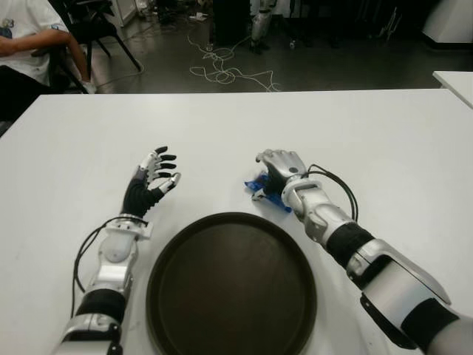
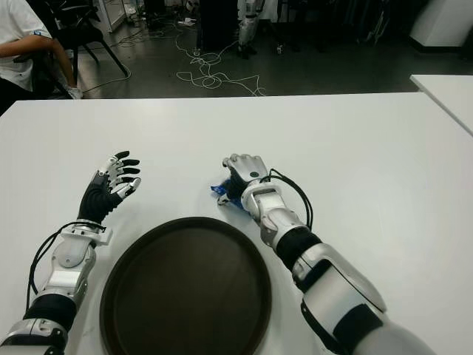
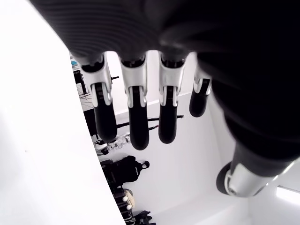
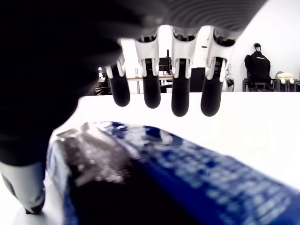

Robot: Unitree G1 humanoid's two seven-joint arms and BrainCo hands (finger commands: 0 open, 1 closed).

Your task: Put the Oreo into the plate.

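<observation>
Right hand (image 1: 279,166) seemingly covers Oreo (image 1: 260,185).

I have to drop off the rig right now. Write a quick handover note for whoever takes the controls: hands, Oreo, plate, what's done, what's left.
Right hand: over the blue Oreo pack, fingers extended above it in the right wrist view, not closed on it.
Left hand: open and empty, raised over the table left of the plate.
Oreo pack: on the table just beyond the far right rim of the dark round plate.
Plate: holds nothing, near the table's front edge between the arms.
Done: right hand placed at the pack.
Left: close the fingers, lift, carry back over the plate, release.
</observation>
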